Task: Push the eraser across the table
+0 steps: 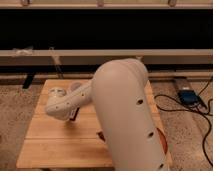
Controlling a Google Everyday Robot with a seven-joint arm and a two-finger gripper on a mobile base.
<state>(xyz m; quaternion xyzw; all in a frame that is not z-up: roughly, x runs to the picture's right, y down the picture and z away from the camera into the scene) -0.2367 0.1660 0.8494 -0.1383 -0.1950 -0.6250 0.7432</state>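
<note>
The table [45,150] is small, with a light wooden plank top. My white arm reaches across it from the lower right. My gripper [64,106] is at the arm's low end, over the left middle of the table. A small dark block with a trace of red [74,116] shows at the gripper's lower right edge, touching it. It looks like the eraser, and the arm hides most of it.
A dark red-brown thing [100,135] peeks out beside the arm near the table's front. A blue box with black cables [187,96] lies on the floor to the right. A long low shelf [105,54] runs behind the table.
</note>
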